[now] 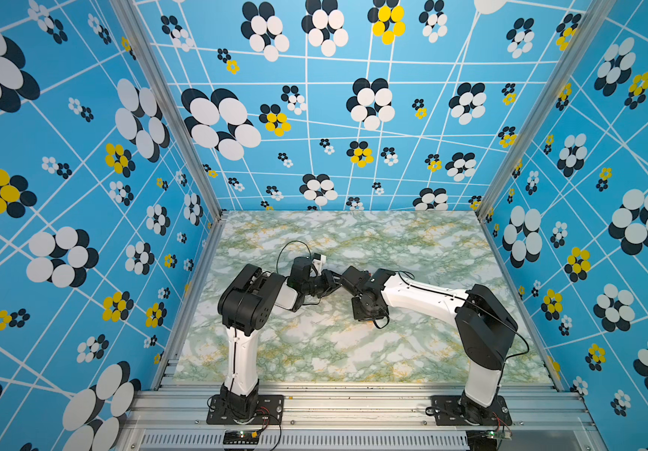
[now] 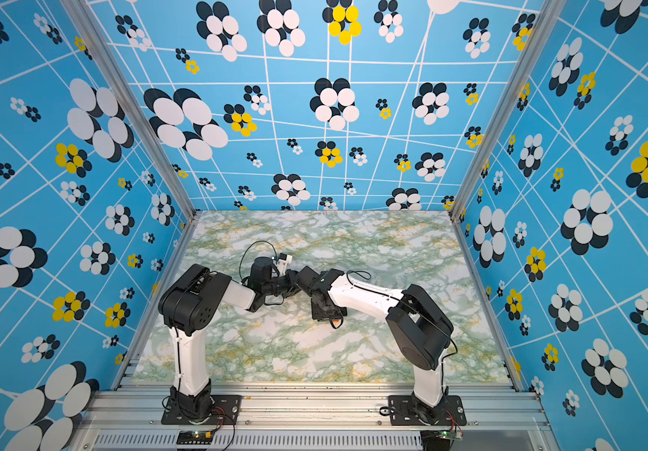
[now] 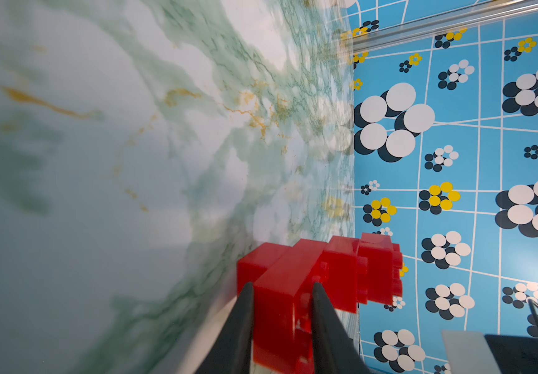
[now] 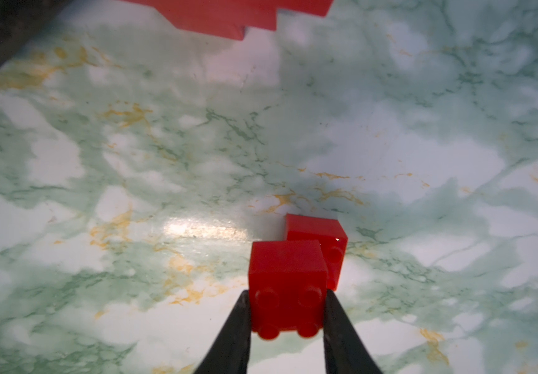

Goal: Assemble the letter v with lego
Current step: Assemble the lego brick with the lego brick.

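In the left wrist view my left gripper (image 3: 283, 288) is shut on a stepped run of joined red lego bricks (image 3: 342, 268), which sticks out past the fingertips above the table. My right gripper (image 4: 287, 294) is shut on a small squarish red brick (image 4: 285, 268), studs facing the camera. A second small brick (image 4: 326, 236) is joined to it one step further out. The left arm's stepped red piece (image 4: 228, 16) shows at the edge of the right wrist view, apart from the right pair. In both top views the left gripper (image 1: 332, 287) and right gripper (image 1: 347, 279) nearly meet at mid-table, and they hide the lego.
A green-veined marble table (image 1: 314, 343) lies inside blue patterned walls (image 1: 60, 195). An aluminium rail (image 1: 353, 406) with both arm bases runs along the front edge. Loose black cables loop at the left wrist (image 1: 291, 250) and the right wrist (image 1: 380, 322).
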Action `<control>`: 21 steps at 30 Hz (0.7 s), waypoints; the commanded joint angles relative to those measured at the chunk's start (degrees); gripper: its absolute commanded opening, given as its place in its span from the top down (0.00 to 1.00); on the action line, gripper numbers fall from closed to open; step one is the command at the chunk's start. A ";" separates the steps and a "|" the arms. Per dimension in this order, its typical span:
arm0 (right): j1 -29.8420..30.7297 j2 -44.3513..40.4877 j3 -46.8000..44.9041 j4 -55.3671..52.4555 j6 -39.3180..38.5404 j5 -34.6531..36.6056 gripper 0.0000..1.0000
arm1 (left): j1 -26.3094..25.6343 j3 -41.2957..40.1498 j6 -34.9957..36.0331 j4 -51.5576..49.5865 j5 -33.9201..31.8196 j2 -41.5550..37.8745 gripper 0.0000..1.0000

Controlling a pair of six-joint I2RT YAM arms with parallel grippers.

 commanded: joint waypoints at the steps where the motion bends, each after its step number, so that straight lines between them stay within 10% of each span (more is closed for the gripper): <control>1: -0.19 1.16 2.08 -2.96 3.17 1.09 0.77 | -0.35 -0.59 0.21 -0.21 -0.56 -1.10 1.00; 21: 0.77 2.93 2.58 -3.33 7.47 0.99 0.81 | -0.26 -0.77 -0.38 1.10 -0.10 -0.88 1.00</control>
